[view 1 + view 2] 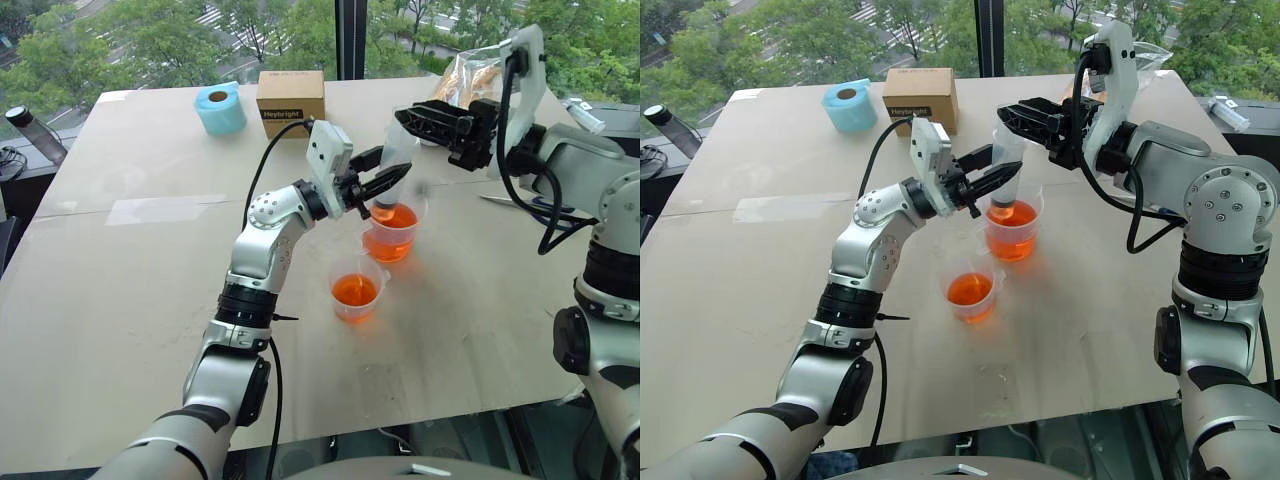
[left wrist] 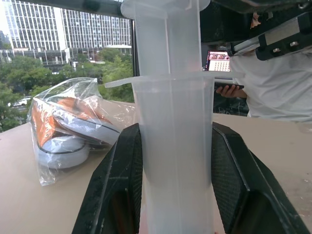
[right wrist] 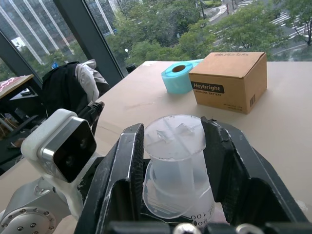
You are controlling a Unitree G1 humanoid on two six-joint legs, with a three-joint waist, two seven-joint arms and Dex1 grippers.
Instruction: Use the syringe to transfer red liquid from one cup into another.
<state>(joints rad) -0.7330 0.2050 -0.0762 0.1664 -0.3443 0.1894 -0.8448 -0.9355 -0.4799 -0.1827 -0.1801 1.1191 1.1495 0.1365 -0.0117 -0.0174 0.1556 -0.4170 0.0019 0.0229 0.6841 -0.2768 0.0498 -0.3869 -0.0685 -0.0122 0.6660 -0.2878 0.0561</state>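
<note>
The clear syringe (image 1: 396,160) stands nearly upright, its orange-tinted nozzle dipping into the taller stack of two nested cups (image 1: 392,238), which holds red liquid (image 1: 392,220). My left gripper (image 1: 386,181) is shut on the syringe's barrel (image 2: 174,146), one black finger on each side. From the right, my right gripper (image 1: 418,120) is shut on the plunger's top (image 3: 174,139). The shorter single cup (image 1: 356,291) stands just in front of and left of the stack, about half full of red liquid (image 1: 354,291).
At the table's far edge lie a blue tape roll (image 1: 220,108) and a cardboard box (image 1: 290,100). A plastic bag with orange contents (image 1: 470,75) sits at the back right. A dark bottle (image 1: 35,130) stands off the table's left. A person (image 2: 273,87) holds a phone beyond the table.
</note>
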